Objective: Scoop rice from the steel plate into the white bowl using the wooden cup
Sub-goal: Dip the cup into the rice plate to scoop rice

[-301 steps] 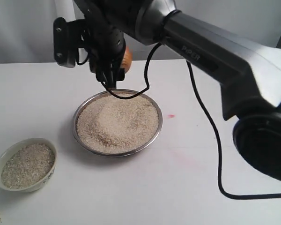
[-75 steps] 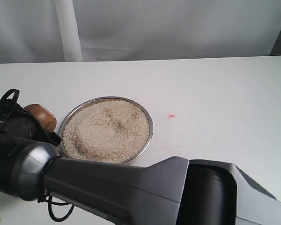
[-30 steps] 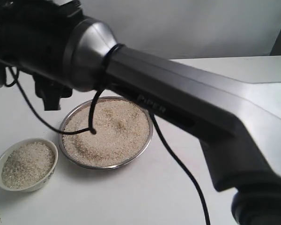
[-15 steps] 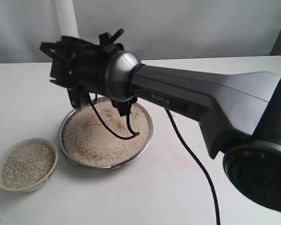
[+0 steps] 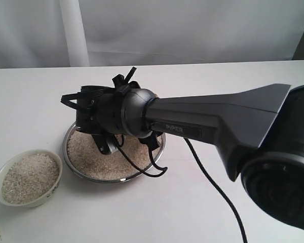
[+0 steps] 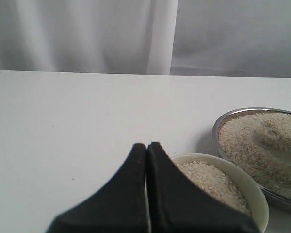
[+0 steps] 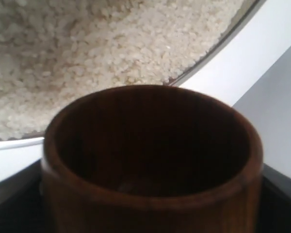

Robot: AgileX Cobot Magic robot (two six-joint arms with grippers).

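Note:
The wooden cup [image 7: 150, 160] fills the right wrist view, reddish-brown, its dark inside empty. My right gripper [image 7: 150, 213] is shut on it, with dark fingers [image 7: 281, 204] at its sides. The cup's mouth faces the heap of rice [image 7: 87, 58] in the steel plate [image 7: 213, 51], close to the rim. In the exterior view my right arm [image 5: 192, 121] reaches over the steel plate [image 5: 111, 180] and hides the cup. The white bowl [image 5: 45, 197] sits left of the plate, holding rice [image 5: 28, 177]. My left gripper [image 6: 146, 145] is shut and empty, beside the white bowl [image 6: 203, 157].
A black cable [image 5: 213, 187] trails from the right arm across the white table and loops over the plate's near rim. A small pink mark [image 5: 202, 172] stains the table right of the plate. A white post [image 5: 73, 30] stands at the back.
My right arm has swung from high above the plate's left side down and toward the plate's middle, carrying the cup. The bowl and plate have not moved in the last second.

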